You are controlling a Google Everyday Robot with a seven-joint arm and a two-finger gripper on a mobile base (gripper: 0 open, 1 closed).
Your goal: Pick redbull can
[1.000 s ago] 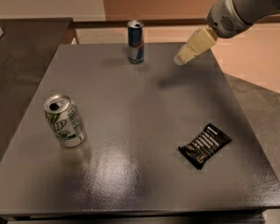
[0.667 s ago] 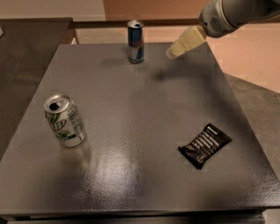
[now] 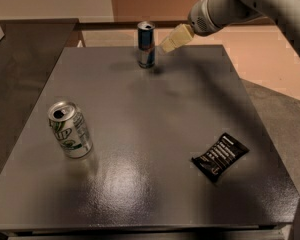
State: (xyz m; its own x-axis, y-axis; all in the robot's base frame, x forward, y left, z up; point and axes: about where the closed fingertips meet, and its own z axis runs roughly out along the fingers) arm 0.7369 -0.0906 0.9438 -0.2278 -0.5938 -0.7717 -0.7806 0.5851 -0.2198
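I see the gripper (image 3: 170,41) up just R of the redbull can (image 3: 146,44), which stands upright near far edge of the table (image 3: 140,134); can't tell whether gripper's spread or closed.

- redbull can (image 3: 146,45) (upper centre of the frame): blue and silver panels, a small red mark, silver top.
- gripper (image 3: 168,43) (upper centre, just right of the redbull can): pale cream.
- arm (image 3: 225,6) (upper right): white to light grey.
- soda can (image 3: 70,130) (left of the frame): white body with green lettering, silver top.
- packet (image 3: 220,157) (lower right): black with white print.
- table (image 3: 140,109): dark grey, finely speckled, with a pale sheen at lower centre.
- floor (image 3: 262,59) (upper right): peach-tan.
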